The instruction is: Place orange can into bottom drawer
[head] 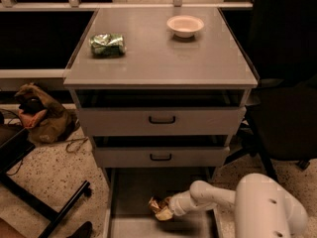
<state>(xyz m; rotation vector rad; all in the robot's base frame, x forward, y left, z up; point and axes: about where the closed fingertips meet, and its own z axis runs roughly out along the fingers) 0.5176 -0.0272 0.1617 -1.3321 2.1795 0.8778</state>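
Note:
The orange can (157,206) is a small shiny gold-orange crumpled can, held low over the floor of the bottom drawer (133,192), which is pulled out under the grey cabinet. My gripper (163,209) reaches in from the right on a white arm and is shut on the can. I cannot tell if the can touches the drawer floor.
A green dented can (107,44) and a white bowl (185,25) sit on the cabinet top (158,58). Two upper drawers with black handles (162,119) are shut. A brown bag (39,115) lies on the floor at left, with a black chair base (44,202) beside it. A dark chair stands at right.

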